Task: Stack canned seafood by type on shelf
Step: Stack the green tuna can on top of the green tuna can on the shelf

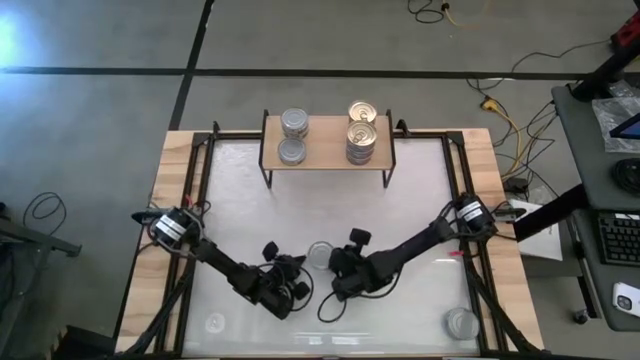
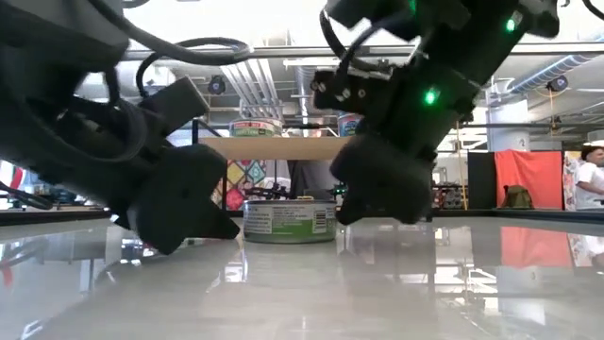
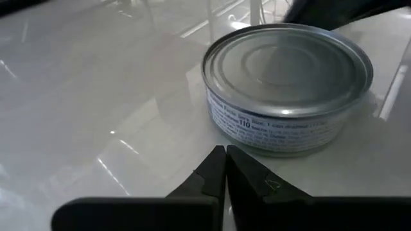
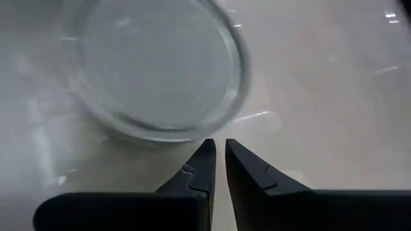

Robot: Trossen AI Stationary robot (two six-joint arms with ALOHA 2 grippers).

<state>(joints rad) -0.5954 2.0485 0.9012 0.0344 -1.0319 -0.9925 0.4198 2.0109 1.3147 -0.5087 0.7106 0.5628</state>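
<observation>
At table centre, silver-top tin (image 1: 320,254) sat btwn left gripper (image 3: 225,168) & right gripper (image 4: 216,160), both pinched closed, holding nothing.

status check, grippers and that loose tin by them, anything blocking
Left gripper shut, empty, just short of the silver tin. Right gripper shut, empty, beside the same tin. Shelf holds silver and gold stacks. Nothing blocking.

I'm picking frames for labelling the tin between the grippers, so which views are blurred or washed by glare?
Left wrist view: silver-topped tin sharp, label print legible. Right wrist view: the same tin smeared, out of focus. High view: glossy table nearly washes it out. Low view: sharp, mirrored in the table.
</observation>
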